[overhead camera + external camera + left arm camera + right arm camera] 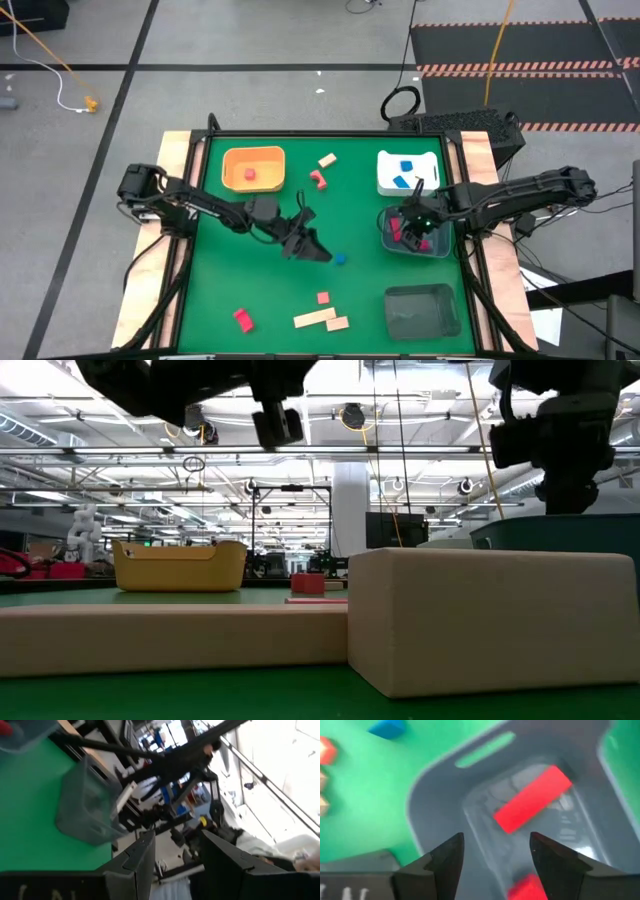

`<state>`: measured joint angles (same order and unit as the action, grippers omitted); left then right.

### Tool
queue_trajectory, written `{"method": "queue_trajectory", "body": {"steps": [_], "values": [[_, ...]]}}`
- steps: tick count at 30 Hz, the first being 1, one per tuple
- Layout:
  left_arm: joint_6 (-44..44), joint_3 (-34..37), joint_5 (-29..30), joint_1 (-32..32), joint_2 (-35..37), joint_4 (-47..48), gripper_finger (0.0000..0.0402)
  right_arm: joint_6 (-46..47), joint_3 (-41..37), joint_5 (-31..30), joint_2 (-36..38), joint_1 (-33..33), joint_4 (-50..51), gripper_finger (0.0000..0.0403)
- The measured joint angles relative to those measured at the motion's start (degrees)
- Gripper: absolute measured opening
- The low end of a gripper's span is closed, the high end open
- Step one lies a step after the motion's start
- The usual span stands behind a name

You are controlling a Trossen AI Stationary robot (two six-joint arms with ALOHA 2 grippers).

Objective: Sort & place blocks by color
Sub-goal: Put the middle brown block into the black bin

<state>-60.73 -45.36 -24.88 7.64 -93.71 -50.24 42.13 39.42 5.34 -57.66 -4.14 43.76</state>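
I had the right gripper (pixel 496 851) spread wide over the grey tray (pixel 435 800), a red bar (pixel 532 799) lying inside just beyond its fingertips. My left gripper (pixel 318 247) stood open mid-table, the small blue block (pixel 340 259) just beside it.

This is looking like a robotics lab or industrial test hall rather than a home or shop. A green-topped table (pixel 260 290) is standing on a bare grey concrete floor (pixel 250 40) marked with dark lines, with striped hazard mats (pixel 520 45) lying nearby and loose cables (pixel 45 65) trailing across the ground. Beyond the table, rows of ceiling strip lights (pixel 90 455) are shining over an open hall with exposed beams, metal racks (pixel 290 520) and hanging wires. A white robot arm (pixel 82 530) is standing at a far station.
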Motion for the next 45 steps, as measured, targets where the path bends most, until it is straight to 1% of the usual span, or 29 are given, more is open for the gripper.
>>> {"method": "queue_trajectory", "body": {"steps": [3,6,9,11,14,19,21,25,28,30,32,34,36,38,40,42,45], "values": [[3.0,0.0,1.0,3.2,0.0,0.6,0.0154,0.9,0.1,2.5,0.4,-0.1,-3.0,0.0222],[7.8,0.0,4.5,6.6,-0.1,4.7,0.0154,2.3,0.2,5.8,1.1,-0.1,-7.2,0.0217],[12.6,0.0,8.5,9.2,-0.1,10.0,0.0154,3.6,0.2,8.5,1.2,-0.1,-11.5,0.0213],[15.0,0.0,10.7,10.7,-0.1,15.1,0.0154,3.7,0.2,9.8,1.2,-0.4,-14.1,0.0213],[17.3,0.0,13.3,13.3,-0.1,20.9,0.0154,3.7,0.2,10.0,1.2,-1.7,-18.7,0.0213],[17.5,0.0,17.2,19.3,-0.1,26.5,0.0154,3.7,0.2,9.9,1.2,-5.0,-25.9,0.0213],[14.8,0.0,19.1,21.7,-0.1,28.0,0.0154,3.9,0.2,9.8,1.2,-6.4,-28.1,0.0213],[10.4,0.0,20.3,26.7,-0.1,29.9,0.0154,6.3,0.2,7.9,1.2,-9.2,-30.7,0.0212],[9.4,0.0,21.6,29.9,-0.1,32.0,0.0154,7.6,0.2,6.0,1.2,-11.2,-31.4,0.0212],[9.7,-1.0,23.1,31.5,-0.1,34.9,0.0154,8.5,0.2,3.7,1.2,-12.4,-32.0,0.0212],[12.2,-3.5,23.5,32.3,-0.1,40.8,0.0154,9.6,0.2,1.9,1.2,-13.4,-32.2,0.0212],[16.8,-7.0,23.8,32.7,-0.1,48.3,0.0154,11.2,0.2,0.1,1.2,-14.3,-32.7,0.0212],[21.8,-10.6,25.4,33.0,-0.1,55.8,0.0154,12.9,0.2,-1.9,1.2,-15.1,-32.8,0.0212],[26.2,-13.5,27.7,33.0,-0.1,60.9,0.0154,14.0,0.2,-3.8,1.2,-15.8,-33.2,0.0212],[28.9,-15.1,31.0,33.0,-0.1,62.6,0.0154,14.6,0.2,-4.8,1.2,-16.1,-33.3,0.0212],[29.9,-15.6,33.7,32.9,-0.1,62.3,0.0154,15.4,0.2,-6.3,1.2,-16.4,-33.3,0.0212],[29.7,-16.0,34.9,33.0,-1.6,61.9,0.0154,16.4,0.2,-8.0,1.2,-16.7,-33.3,0.0212]]}}
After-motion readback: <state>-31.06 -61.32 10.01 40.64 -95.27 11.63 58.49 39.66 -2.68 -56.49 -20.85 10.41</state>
